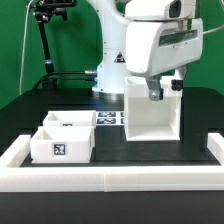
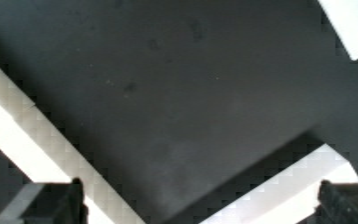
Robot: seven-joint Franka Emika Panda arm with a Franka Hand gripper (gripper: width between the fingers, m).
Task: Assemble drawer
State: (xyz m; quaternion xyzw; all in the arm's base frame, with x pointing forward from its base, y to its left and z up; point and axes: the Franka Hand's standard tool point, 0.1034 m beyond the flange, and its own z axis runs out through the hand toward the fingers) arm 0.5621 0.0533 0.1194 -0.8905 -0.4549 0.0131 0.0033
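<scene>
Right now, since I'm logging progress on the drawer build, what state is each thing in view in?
Tall white plastic boxy shell: upright on the black table, no tray seen in it.
Front small white plastic tray: outside the shell, open side up, looks empty.
Rear small white plastic tray: outside the shell, open side up, close behind the front one.
Tool: open, holding nothing, near the shell's top.

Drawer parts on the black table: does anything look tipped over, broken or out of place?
Nothing stands out. The shell stands upright near the hand, and the trays sit upright beside it, with no visible damage.
</scene>
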